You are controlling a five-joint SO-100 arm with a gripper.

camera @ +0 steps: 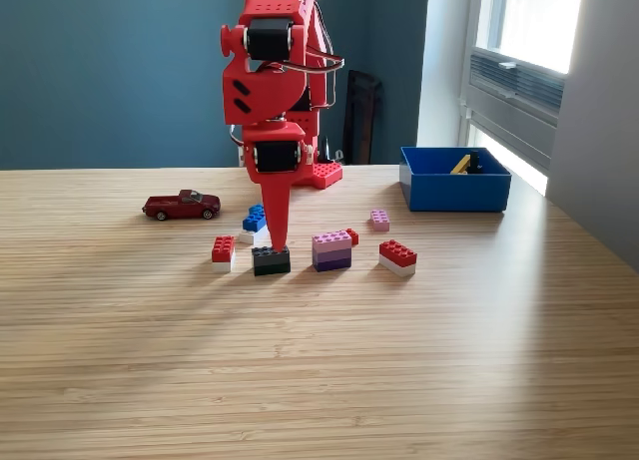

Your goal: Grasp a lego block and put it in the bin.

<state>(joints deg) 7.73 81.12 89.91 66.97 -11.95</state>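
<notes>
Several lego blocks lie on the wooden table. A black block (271, 261) sits in the middle, and my red gripper (277, 242) points straight down with its tip at that block's top. I see the gripper edge-on as one narrow blade, so how its jaws stand is hidden. Around the black block are a red-and-white block (223, 249), a blue-and-white block (255, 223), a pink-and-purple stack (332, 251), a small pink block (379, 220) and another red-and-white block (397, 257). The blue bin (454, 193) stands at the back on the exterior view's right, with a yellow piece (460, 165) inside.
A dark red toy car (181, 206) is parked left of the blocks. The arm's red base (318, 173) stands at the back of the table. A window and wall edge the right side.
</notes>
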